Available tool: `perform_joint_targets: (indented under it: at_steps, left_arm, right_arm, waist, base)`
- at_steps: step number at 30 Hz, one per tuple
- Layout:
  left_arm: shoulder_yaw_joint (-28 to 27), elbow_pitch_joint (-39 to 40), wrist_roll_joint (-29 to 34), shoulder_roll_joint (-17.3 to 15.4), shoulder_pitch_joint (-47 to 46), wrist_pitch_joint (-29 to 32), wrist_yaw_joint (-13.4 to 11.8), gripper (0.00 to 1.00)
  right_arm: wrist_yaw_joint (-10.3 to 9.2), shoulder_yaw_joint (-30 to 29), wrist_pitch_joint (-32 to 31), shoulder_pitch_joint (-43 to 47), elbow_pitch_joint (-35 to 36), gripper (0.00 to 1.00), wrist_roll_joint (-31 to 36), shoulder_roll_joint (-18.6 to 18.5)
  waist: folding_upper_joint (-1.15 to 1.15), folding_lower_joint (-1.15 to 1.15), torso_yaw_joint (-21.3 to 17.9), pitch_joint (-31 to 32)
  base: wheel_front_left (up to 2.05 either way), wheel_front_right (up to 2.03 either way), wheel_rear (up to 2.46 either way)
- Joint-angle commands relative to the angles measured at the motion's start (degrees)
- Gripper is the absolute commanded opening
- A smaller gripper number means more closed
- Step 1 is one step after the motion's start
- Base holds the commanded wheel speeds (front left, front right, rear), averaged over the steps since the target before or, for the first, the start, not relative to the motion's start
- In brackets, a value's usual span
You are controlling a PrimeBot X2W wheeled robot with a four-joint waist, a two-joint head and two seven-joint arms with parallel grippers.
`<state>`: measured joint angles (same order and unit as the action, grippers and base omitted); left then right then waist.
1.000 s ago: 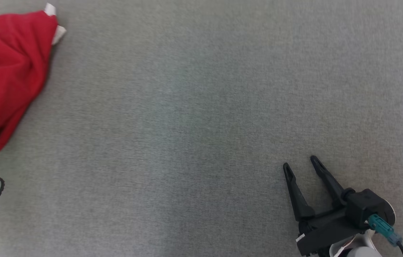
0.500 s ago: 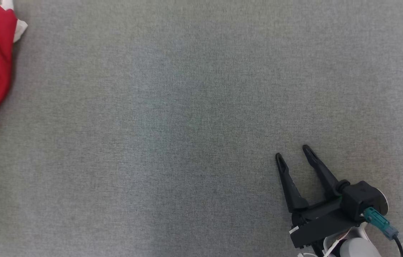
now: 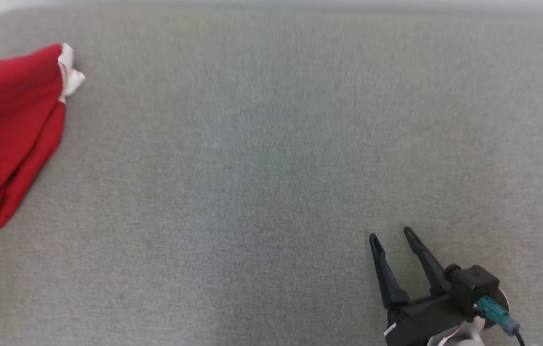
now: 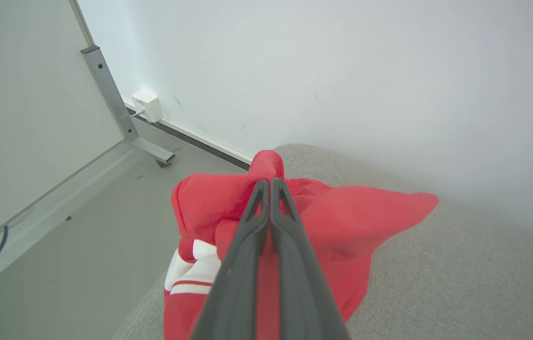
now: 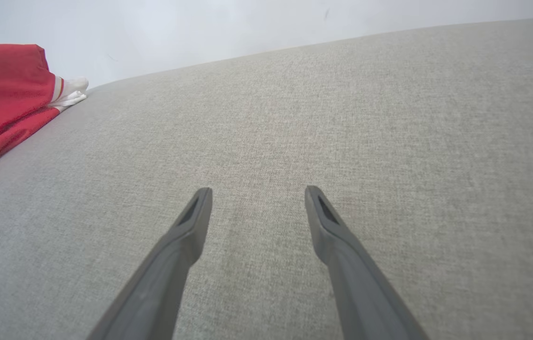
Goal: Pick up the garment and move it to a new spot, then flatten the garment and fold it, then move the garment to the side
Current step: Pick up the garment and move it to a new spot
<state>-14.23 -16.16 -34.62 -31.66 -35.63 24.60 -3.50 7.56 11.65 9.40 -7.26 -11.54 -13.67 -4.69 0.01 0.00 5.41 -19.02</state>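
The garment [image 3: 6, 129] is red with white trim and stripes, bunched at the far left of the grey padded surface in the head view. My left gripper [image 4: 269, 182] is shut on a fold of the garment [image 4: 342, 226], which hangs bunched around its fingers above the surface's corner. My right gripper [image 3: 389, 235] stands open at the lower right, above bare fabric. From the right wrist, the right gripper [image 5: 257, 191] has nothing between its fingers, and the garment [image 5: 2, 89] lies far off at the upper left.
The grey padded surface [image 3: 271, 168] stretches wide between the garment and my right gripper. A white wall [image 4: 342, 71] rises behind it. Beside the surface's corner lies grey floor [image 4: 82, 226] with a metal frame leg [image 4: 120, 113] and a wall socket [image 4: 147, 105].
My left gripper has shut on the garment. The head camera has shifted, so the surface's far edge now shows; the red cloth looks drawn up and stretched. My right gripper stays open.
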Motion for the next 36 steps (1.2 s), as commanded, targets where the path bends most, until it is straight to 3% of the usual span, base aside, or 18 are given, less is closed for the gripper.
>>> perform_joint_targets:
  at_steps: [1, 7, 15, 23, 36]
  left_arm:
    - [0.6, 0.4, 0.5, -1.1, -1.0, 0.3, 1.0, 0.0]
    - [3.7, 2.1, 1.7, -1.7, -3.5, 1.3, 2.3, 0.0]
    - [9.3, 8.8, 1.7, 0.1, -5.8, 3.9, 4.3, 0.0]
    - [14.0, 12.2, -0.7, 5.7, -7.1, 3.1, 6.5, 0.0]
    - [19.4, 14.0, -2.6, 14.3, -3.3, -0.9, 7.1, 0.0]
  right_arm:
    - [-0.14, -0.3, 0.8, 0.9, -0.9, 1.0, -0.6, 0.5]
    - [-0.14, -0.1, 2.2, 2.9, -3.4, 1.0, -1.8, 1.3]
    - [-0.14, -0.1, 3.8, 6.0, -6.4, 1.0, -4.3, 1.8]
    - [-0.14, 1.4, 4.4, 6.5, -7.5, 1.0, -6.1, 1.8]
    - [-0.13, 1.8, 3.4, 6.1, -6.9, 1.0, -4.9, 1.8]
  waist:
    - [-0.01, 0.0, 0.0, 5.8]
    - [-0.01, 0.0, -1.4, 12.0]
    - [-0.01, 0.0, -7.8, 20.8]
    - [-0.01, 0.0, -14.7, 23.3]
    - [-0.01, 0.0, -25.3, 23.2]
  base:
    - [0.0, 0.0, 0.0]
    - [0.0, 0.0, 0.0]
    - [0.0, 0.0, 0.0]
    - [0.0, 0.0, 0.0]
    - [0.0, 0.0, 0.0]
